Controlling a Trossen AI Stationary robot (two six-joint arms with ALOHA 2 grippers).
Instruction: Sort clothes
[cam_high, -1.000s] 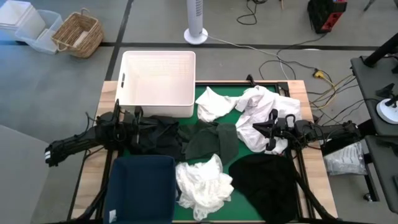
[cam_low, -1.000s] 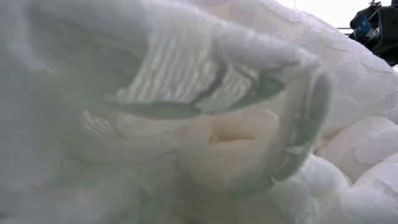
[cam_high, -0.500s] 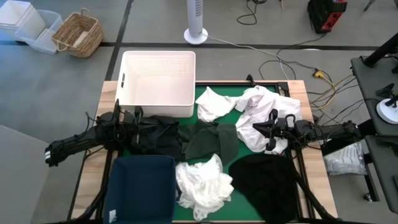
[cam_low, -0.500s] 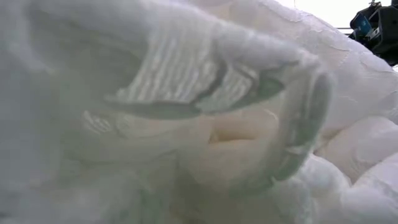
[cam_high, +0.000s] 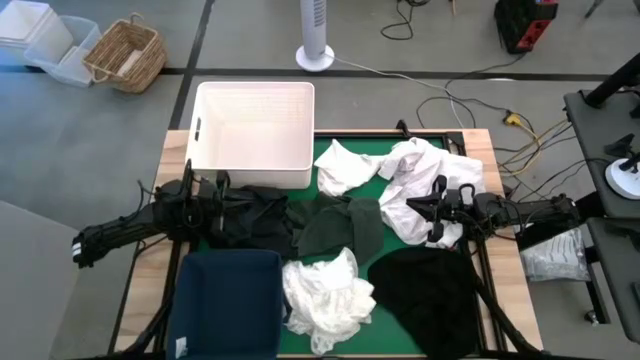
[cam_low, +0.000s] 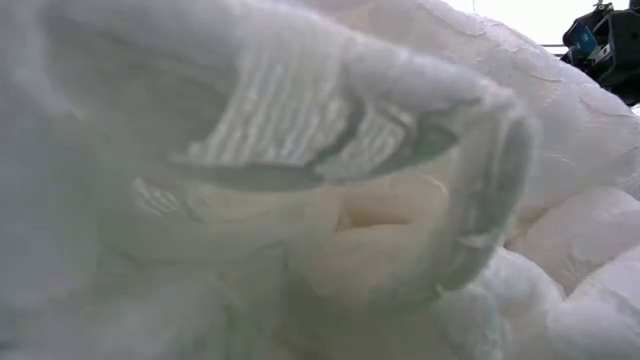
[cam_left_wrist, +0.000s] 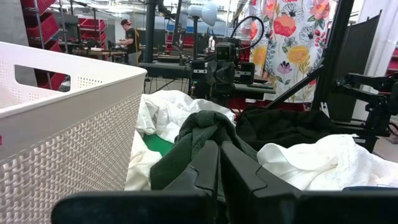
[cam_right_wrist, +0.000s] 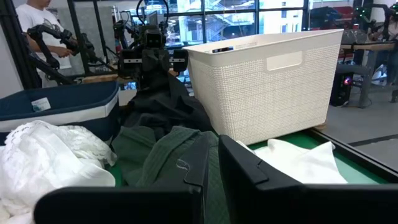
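- The white plastic lattice basket (cam_high: 255, 135) sits at the table's far left corner, its far wall overhanging the wooden table rim (cam_high: 172, 150); it holds nothing that shows.
- The navy blue fabric bin (cam_high: 228, 300) fills the near left corner, right up to the near edge.
- The left gripper (cam_high: 222, 190) lies low on the left side, just before the basket's near wall, fingers (cam_left_wrist: 208, 163) pressed together, resting against a crumpled black garment (cam_high: 255, 218).
- The right gripper (cam_high: 438, 210) lies low on the right side over a large rumpled white garment (cam_high: 425, 180), fingers (cam_right_wrist: 211, 163) pressed together with only a thin slit between them.
- Between the grippers a dark green garment (cam_high: 345, 228) lies in a heap at the table's middle.
- A smaller white garment (cam_high: 343, 167) lies just beside the basket's right wall; bare green mat (cam_high: 325, 150) shows around it.
- A lacy white garment (cam_high: 325, 290) lies at the near edge beside the bin and blocks the low view.
- A rounded black garment (cam_high: 430, 295) covers the near right corner.
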